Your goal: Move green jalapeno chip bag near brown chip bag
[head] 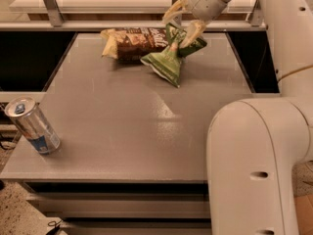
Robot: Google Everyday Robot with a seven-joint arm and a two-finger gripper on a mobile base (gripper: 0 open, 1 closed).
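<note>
At the grey table's (pixel 146 131) 12 o'clock, the white two-finger gripper (pixel 183 21) was letting go of the top of the small glossy green jalapeno chip bag (pixel 168 62), which was tilted just at 4 o'clock of the oblong dark-brown chip bag (pixel 134 42), so placing looked nearly done, and the next move called for lifting clear.

One camera is looking steeply down across the table (pixel 122 131) from its near edge; the gripper (pixel 181 26) is hovering at the table's far edge.

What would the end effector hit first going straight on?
Most likely the green bag, right at the tip of the end effector, at the far side of the table; the brown bag lies beyond.
</note>
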